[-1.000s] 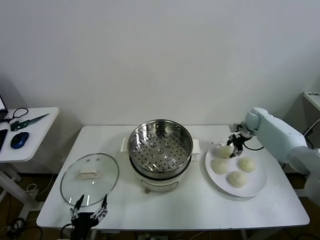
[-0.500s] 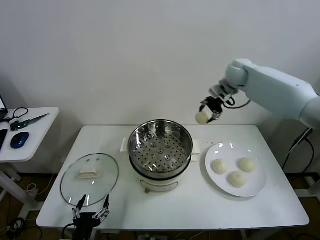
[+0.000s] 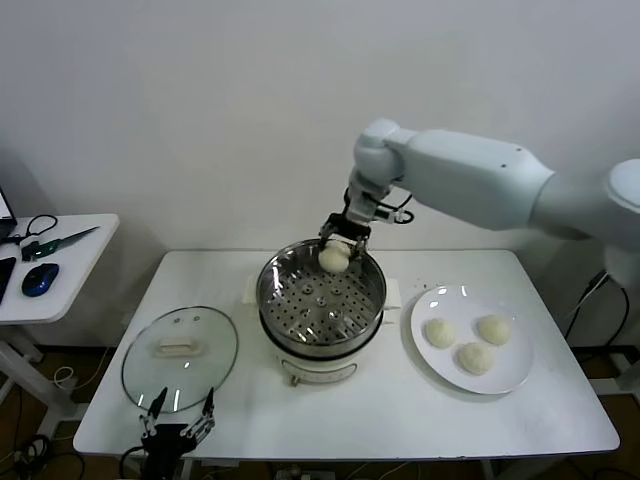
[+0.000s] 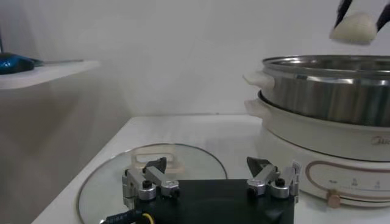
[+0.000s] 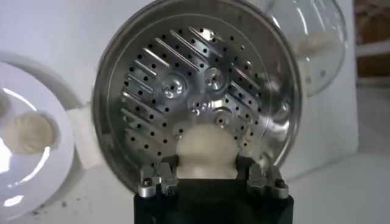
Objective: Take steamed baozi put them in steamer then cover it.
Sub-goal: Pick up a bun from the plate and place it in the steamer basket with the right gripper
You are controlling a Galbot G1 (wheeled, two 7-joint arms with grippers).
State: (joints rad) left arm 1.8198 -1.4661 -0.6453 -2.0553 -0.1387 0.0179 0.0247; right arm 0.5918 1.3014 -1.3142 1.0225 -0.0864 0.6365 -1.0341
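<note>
The left gripper (image 3: 178, 420) waits with its fingers spread, just short of the cover (image 3: 180, 356) lying flat on the table. Farther right, the right gripper (image 3: 337, 247) is clamped on one baozi (image 3: 334, 257), hanging above the inside of the steamer (image 3: 321, 297). Released here, the bun would drop into the steamer; three more baozi rest on the plate (image 3: 505, 375), well beyond the gripper
</note>
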